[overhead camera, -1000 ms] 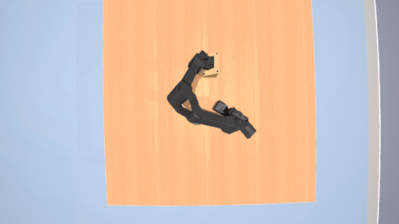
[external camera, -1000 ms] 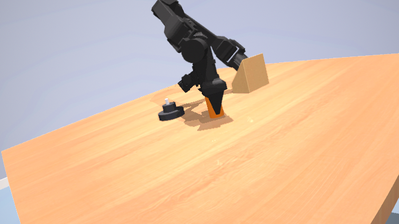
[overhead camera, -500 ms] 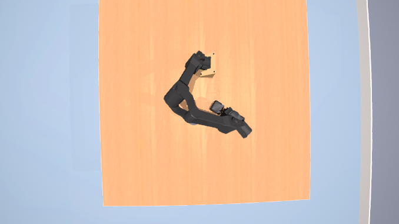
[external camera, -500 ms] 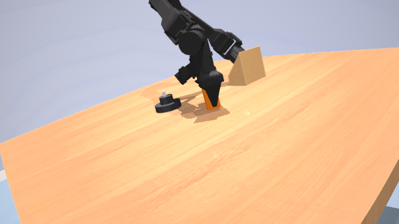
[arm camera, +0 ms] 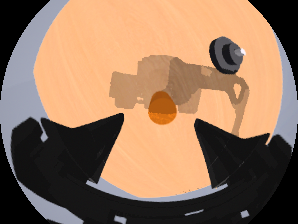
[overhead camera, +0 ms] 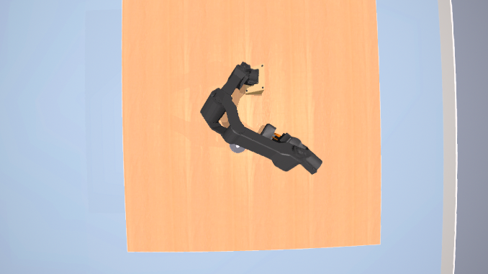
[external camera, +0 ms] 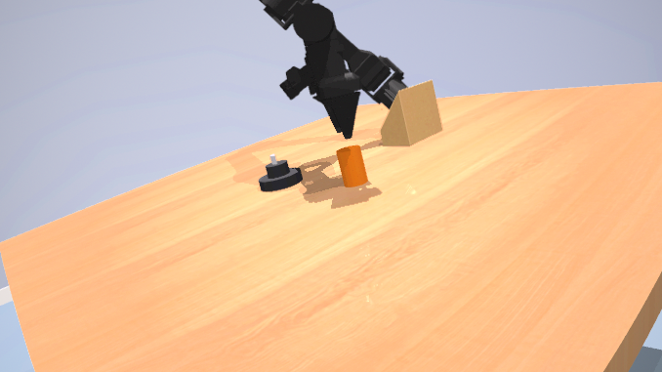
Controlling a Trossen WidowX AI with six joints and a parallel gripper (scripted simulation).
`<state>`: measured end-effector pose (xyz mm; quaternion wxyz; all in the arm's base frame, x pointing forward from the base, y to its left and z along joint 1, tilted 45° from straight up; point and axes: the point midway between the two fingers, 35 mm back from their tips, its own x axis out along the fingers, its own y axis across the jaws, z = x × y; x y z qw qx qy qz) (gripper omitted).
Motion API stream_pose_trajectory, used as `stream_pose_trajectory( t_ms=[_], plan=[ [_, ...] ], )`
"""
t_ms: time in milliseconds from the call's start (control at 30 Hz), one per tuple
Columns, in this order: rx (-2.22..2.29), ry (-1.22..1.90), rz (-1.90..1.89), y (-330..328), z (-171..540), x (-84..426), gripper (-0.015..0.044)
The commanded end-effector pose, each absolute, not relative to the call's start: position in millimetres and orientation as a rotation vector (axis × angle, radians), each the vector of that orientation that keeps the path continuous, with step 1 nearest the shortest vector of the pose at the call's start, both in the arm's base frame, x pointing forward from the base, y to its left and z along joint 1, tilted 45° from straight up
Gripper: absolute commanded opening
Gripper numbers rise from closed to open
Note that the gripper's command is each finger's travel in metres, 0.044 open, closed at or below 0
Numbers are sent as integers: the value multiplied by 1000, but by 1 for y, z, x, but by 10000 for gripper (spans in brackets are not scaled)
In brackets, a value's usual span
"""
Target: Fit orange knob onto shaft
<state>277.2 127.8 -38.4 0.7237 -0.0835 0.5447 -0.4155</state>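
The orange knob (external camera: 352,167) (arm camera: 162,107) stands upright on the table, apart from the pedestal; in the top view only a sliver of it (overhead camera: 276,137) shows beside the arm. Its underside and hole are hidden. My gripper (external camera: 344,135) (arm camera: 160,119) is open and empty, with its fingertips above the knob's top and spread to either side of it in the wrist view. The dark round pedestal (external camera: 280,183) (arm camera: 217,56) carries the silver shaft (external camera: 273,158) (arm camera: 242,52), which stands bare. In the top view the arm partly covers the pedestal (overhead camera: 233,149). The shaft's flat side cannot be made out.
A tan wedge-shaped block (external camera: 421,114) (overhead camera: 255,92) stands at the arm's base, behind the knob in the exterior view. The arm (overhead camera: 257,142) passes over part of the pedestal. The wooden table (overhead camera: 162,203) (external camera: 244,270) extends around everything, and the arm's shadow falls beside the knob.
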Motion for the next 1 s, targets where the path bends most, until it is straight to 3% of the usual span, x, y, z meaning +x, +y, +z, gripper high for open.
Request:
stream_pose_trajectory(
  t_ms=[0, 967],
  plan=[
    [-183, 1208, -931, 132, -31, 275, 440],
    [-183, 1207, -931, 98, -66, 279, 440]
  ],
)
